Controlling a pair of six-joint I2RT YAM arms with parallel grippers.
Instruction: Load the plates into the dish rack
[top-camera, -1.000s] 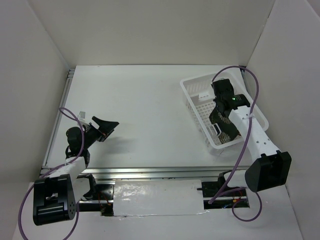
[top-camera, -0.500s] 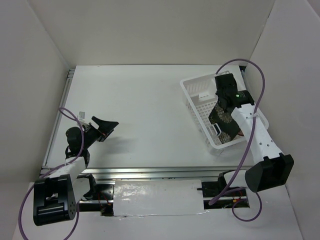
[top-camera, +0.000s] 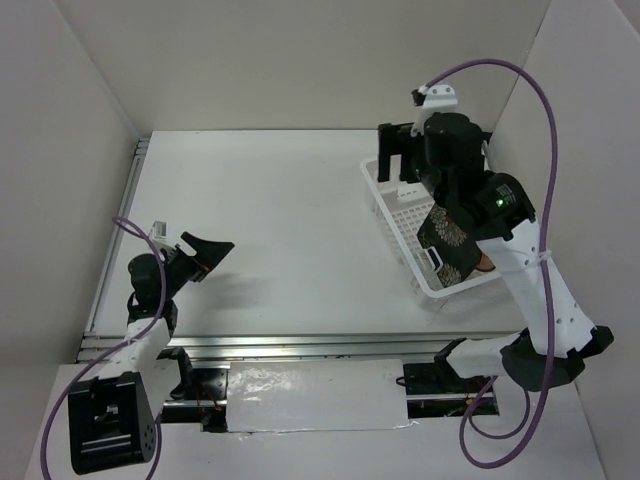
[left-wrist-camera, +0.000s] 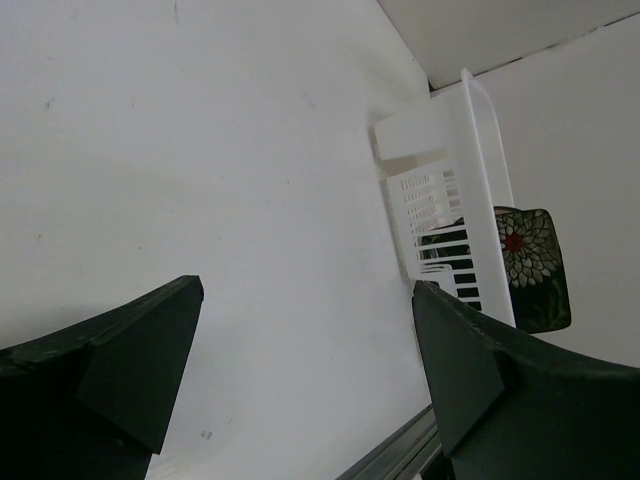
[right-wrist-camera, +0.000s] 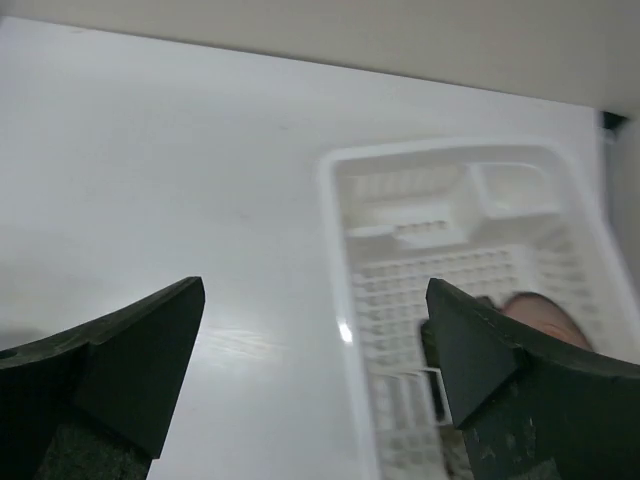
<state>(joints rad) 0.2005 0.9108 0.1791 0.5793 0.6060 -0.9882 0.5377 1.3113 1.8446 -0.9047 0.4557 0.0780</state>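
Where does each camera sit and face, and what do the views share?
Top external: above and behind, looking down on the table; both arms, left tool, right tool.
Left wrist: low, facing across toward dish rack and square plate; own fingers.
Right wrist: high, tilted down at the dish rack; own fingers.
All share the dish rack.

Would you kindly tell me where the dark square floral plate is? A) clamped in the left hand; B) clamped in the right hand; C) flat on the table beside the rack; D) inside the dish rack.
D: the dark square plate sits inside the dish rack, and both the right hand and the left hand are open and hold nothing.
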